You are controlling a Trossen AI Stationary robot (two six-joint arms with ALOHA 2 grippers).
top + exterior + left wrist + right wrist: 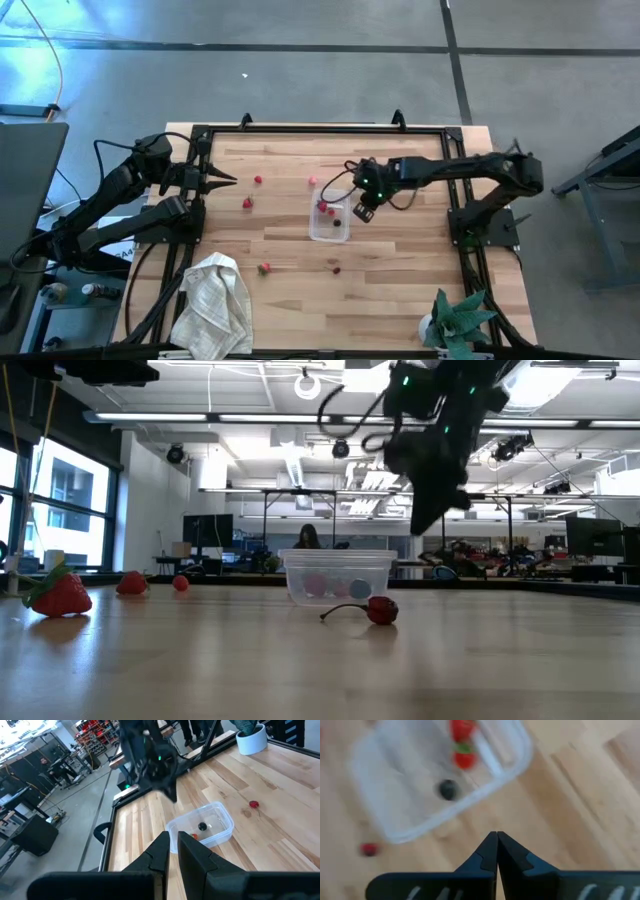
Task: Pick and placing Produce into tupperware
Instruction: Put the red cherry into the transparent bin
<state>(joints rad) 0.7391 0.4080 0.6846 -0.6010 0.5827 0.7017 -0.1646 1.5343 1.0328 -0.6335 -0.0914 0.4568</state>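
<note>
**Robot arm moving above berry tub on wooden table**

The left gripper point(228, 180) waited at the table's left edge, its fingers point(160, 851) pressed nearly together and empty, pointed toward the tupperware point(202, 825) well ahead of them. Two strawberries point(248, 202) lay on the wooden table point(400, 290) just ahead of those tips, and a third strawberry point(264, 268) sat nearer the front, beside a white cloth towel point(215, 300).

Further right, the clear tupperware point(330, 221) stood mid-table, holding two red pieces point(462, 745) and a dark round berry point(448, 789). The right gripper point(361, 213) was moving just beside the container's right rim, raised off the table, fingers point(496, 851) clenched shut on nothing; the container lay ahead of their tips. A cherry-like piece point(381, 609) with a stem rested on the wood in front of the tub. A teal potted plant point(458, 320) occupied the front right corner.
</note>
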